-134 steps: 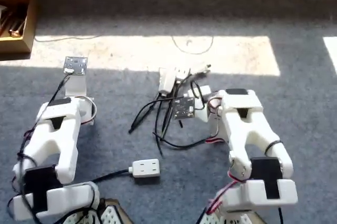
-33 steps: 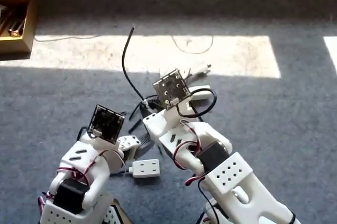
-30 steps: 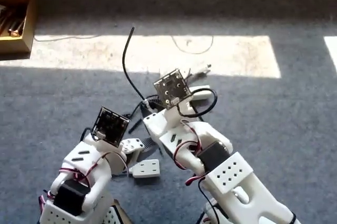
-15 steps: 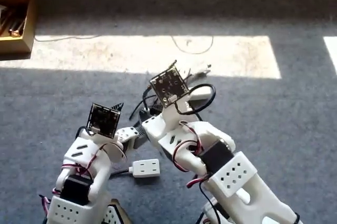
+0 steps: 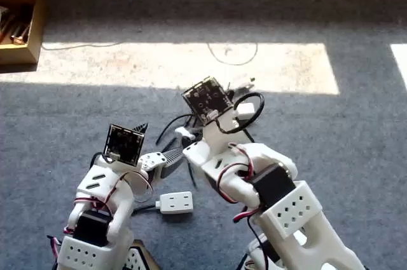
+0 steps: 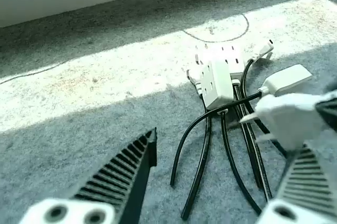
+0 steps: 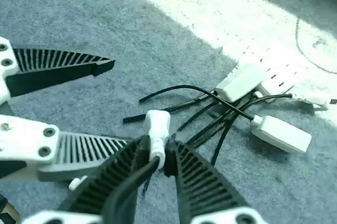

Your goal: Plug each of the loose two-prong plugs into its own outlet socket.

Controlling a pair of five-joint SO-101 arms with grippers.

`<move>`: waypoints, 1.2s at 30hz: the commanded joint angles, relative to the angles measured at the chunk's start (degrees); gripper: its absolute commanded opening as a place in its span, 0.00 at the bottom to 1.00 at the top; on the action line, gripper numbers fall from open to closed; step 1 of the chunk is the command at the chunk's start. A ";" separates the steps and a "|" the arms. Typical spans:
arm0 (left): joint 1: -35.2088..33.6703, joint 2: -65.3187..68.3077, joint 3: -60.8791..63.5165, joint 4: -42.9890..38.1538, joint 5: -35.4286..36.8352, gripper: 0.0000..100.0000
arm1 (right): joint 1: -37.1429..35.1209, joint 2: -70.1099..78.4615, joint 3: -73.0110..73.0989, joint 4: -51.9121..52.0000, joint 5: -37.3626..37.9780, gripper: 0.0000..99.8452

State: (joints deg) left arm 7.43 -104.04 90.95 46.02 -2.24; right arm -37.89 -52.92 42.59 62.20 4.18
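Far left first: a wooden box (image 5: 19,25) sits at the back-left corner of the carpet (image 5: 356,130), well apart from everything else.

Your left gripper (image 6: 226,142) is spread wide, hanging over the carpet left of centre. Toward the front edge from it, between the two arm bases, the white socket strip (image 5: 175,202) lies flat with its slotted face up. Its black cord runs off under the left arm.

Now the plug (image 7: 157,124). It's a small white thing with a smooth, flat-sided body and rounded corners. Your right gripper (image 7: 157,147) has it pinched by the body, held up off the carpet around the middle. In the left wrist view it's just beside one of the left gripper's fingers (image 6: 305,182), with pale prong stubs poking out sideways, though they're too blurry to say much more.

Behind that, right at the edge of the sunlit patch (image 5: 127,63), is the tangle. There's a white socket block (image 6: 217,84) with a wider white block (image 6: 224,54) touching it from behind, and an oblong adapter (image 6: 287,78) just beside them. Black cables (image 6: 202,155) fan out from there toward the front. A thin wire (image 5: 232,54) loops across the sunlit patch farther back.
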 commanded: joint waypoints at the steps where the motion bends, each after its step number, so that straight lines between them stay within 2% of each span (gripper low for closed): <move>1: -1.19 -0.04 0.04 -1.23 0.00 0.36 | 2.59 -0.84 -3.21 3.30 3.08 0.00; 6: -1.45 -0.13 0.04 -1.32 -0.09 0.36 | 2.86 -0.84 -3.12 6.11 5.36 0.00; 11: -10.24 -0.13 -0.13 -3.78 0.44 0.36 | 2.51 -0.75 -3.12 11.65 5.98 0.00; 15: -16.31 -0.04 0.04 -7.65 8.79 0.36 | -2.07 0.57 -3.21 15.96 5.36 0.00; 19: -22.20 -0.04 -0.57 -8.44 14.68 0.36 | -8.13 8.13 -3.91 18.68 -2.64 0.01; 23: -25.01 0.04 -0.57 -9.58 18.11 0.36 | -11.12 20.35 -12.44 23.43 -11.25 0.01; 27: -25.71 0.04 -0.57 -9.58 18.55 0.36 | -14.20 31.16 -25.63 31.25 -19.25 0.01; 31: -25.80 0.04 -0.57 -9.58 18.55 0.36 | -14.37 36.62 -36.00 36.09 -28.66 0.01; 36: -25.80 0.04 -0.57 -9.58 18.55 0.36 | -14.99 37.41 -37.76 36.44 -29.71 0.01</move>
State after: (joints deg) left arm -17.80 -104.04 91.38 37.58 15.87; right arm -52.22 -15.47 7.60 97.36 -24.48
